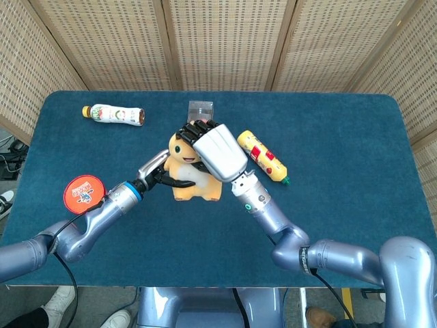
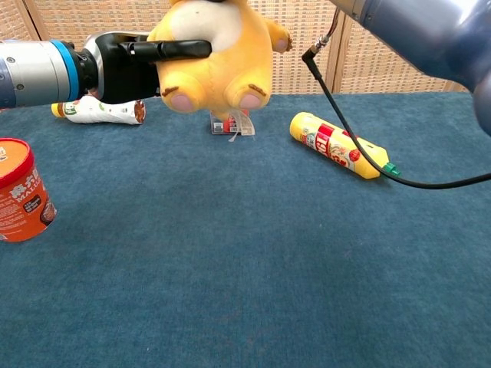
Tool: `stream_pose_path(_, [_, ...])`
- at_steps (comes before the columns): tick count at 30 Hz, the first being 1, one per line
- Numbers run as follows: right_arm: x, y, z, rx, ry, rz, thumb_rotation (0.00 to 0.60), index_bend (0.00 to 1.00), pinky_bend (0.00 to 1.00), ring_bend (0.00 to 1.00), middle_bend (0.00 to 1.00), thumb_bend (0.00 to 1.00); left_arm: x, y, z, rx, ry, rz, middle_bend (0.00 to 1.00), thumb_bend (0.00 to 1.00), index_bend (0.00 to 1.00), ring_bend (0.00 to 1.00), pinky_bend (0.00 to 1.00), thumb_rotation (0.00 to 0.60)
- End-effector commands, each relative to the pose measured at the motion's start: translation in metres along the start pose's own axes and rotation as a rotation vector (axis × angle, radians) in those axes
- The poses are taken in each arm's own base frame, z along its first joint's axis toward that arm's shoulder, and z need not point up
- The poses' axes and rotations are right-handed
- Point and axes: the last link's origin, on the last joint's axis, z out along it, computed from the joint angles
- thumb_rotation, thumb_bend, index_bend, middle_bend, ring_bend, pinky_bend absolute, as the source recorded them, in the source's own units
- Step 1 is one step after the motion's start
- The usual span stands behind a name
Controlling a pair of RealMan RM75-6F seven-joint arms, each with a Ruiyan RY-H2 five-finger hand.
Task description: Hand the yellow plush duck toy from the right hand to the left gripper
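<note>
The yellow plush duck toy (image 1: pixel 194 186) hangs above the middle of the blue table (image 1: pixel 341 137). My right hand (image 1: pixel 217 152) grips it from above, its white back covering the duck's head and its dark fingers curled over the far side. My left hand (image 1: pixel 158 174) reaches in from the left and wraps black fingers around the body. In the chest view the duck (image 2: pixel 222 61) shows both feet, and a finger of the left hand (image 2: pixel 126 65) presses across its white belly. There the right hand is above the frame's top edge.
An orange-lidded cup (image 1: pixel 84 192) stands at the left. A white bottle (image 1: pixel 113 114) lies at the back left, a yellow bottle (image 1: pixel 261 156) right of the duck, and a small clear box (image 1: pixel 200 109) behind it. A black cable (image 2: pixel 345 115) hangs from the right arm.
</note>
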Motion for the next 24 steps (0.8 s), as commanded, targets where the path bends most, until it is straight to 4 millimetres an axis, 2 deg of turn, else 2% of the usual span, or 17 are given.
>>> stream_pose_path(1, [0.0, 0.001, -0.001, 0.0, 0.0, 0.0, 0.6, 0.57, 0.63, 0.64, 0.59, 0.58, -0.001, 0.0, 0.0, 0.001, 0.012, 0.001, 0.67, 0.35, 0.72, 0.62, 0.63, 0.6])
stream_pose_path(2, [0.0, 0.001, -0.002, 0.002, -0.001, 0.003, 0.6, 0.5, 0.61, 0.61, 0.54, 0.55, -0.002, 0.0, 0.0, 0.003, 0.013, 0.006, 0.67, 0.35, 0.72, 0.62, 0.63, 0.6])
stream_pose_path(3, [0.0, 0.001, -0.003, 0.006, -0.006, 0.007, 0.6, 0.34, 0.53, 0.53, 0.42, 0.46, -0.002, 0.0, 0.0, 0.003, 0.017, 0.008, 0.67, 0.35, 0.72, 0.62, 0.63, 0.6])
stream_pose_path(4, [-0.001, 0.0, -0.004, 0.012, -0.016, 0.013, 0.6, 0.18, 0.39, 0.39, 0.26, 0.31, -0.002, 0.0, 0.0, 0.003, 0.021, 0.009, 0.67, 0.35, 0.72, 0.62, 0.63, 0.6])
stream_pose_path(5, [-0.001, 0.001, -0.005, 0.015, -0.032, 0.018, 0.6, 0.06, 0.22, 0.23, 0.12, 0.16, -0.002, 0.0, 0.0, 0.001, 0.028, 0.011, 0.67, 0.35, 0.73, 0.62, 0.63, 0.6])
stream_pose_path(7, [-0.002, 0.005, -0.008, 0.011, -0.062, 0.0, 0.6, 0.0, 0.04, 0.04, 0.0, 0.01, -0.001, 0.0, 0.001, -0.001, 0.038, 0.012, 0.67, 0.35, 0.73, 0.62, 0.63, 0.6])
stream_pose_path(8, [-0.001, 0.006, -0.01, 0.01, -0.076, -0.005, 0.6, 0.0, 0.01, 0.01, 0.0, 0.0, -0.001, 0.0, 0.001, -0.002, 0.043, 0.011, 0.67, 0.35, 0.73, 0.62, 0.63, 0.6])
stream_pose_path(14, [0.024, 0.015, -0.018, -0.034, -0.068, -0.007, 0.6, 0.0, 0.0, 0.0, 0.0, 0.0, 0.001, -0.002, 0.0, -0.001, 0.067, 0.02, 0.67, 0.35, 0.73, 0.62, 0.63, 0.6])
stream_pose_path(18, [0.042, 0.032, -0.027, -0.073, -0.048, -0.036, 0.6, 0.0, 0.0, 0.0, 0.0, 0.0, 0.003, -0.004, -0.003, 0.009, 0.077, 0.009, 0.67, 0.35, 0.73, 0.62, 0.63, 0.6])
stream_pose_path(20, [0.051, 0.047, -0.039, -0.1, -0.049, -0.073, 0.6, 0.0, 0.0, 0.0, 0.0, 0.0, 0.006, -0.006, -0.006, 0.015, 0.084, 0.013, 0.67, 0.35, 0.73, 0.62, 0.63, 0.6])
stream_pose_path(24, [0.061, 0.081, -0.078, -0.169, -0.089, -0.133, 0.6, 0.0, 0.0, 0.0, 0.0, 0.0, 0.009, -0.012, -0.013, 0.023, 0.089, 0.026, 0.67, 0.35, 0.73, 0.62, 0.63, 0.6])
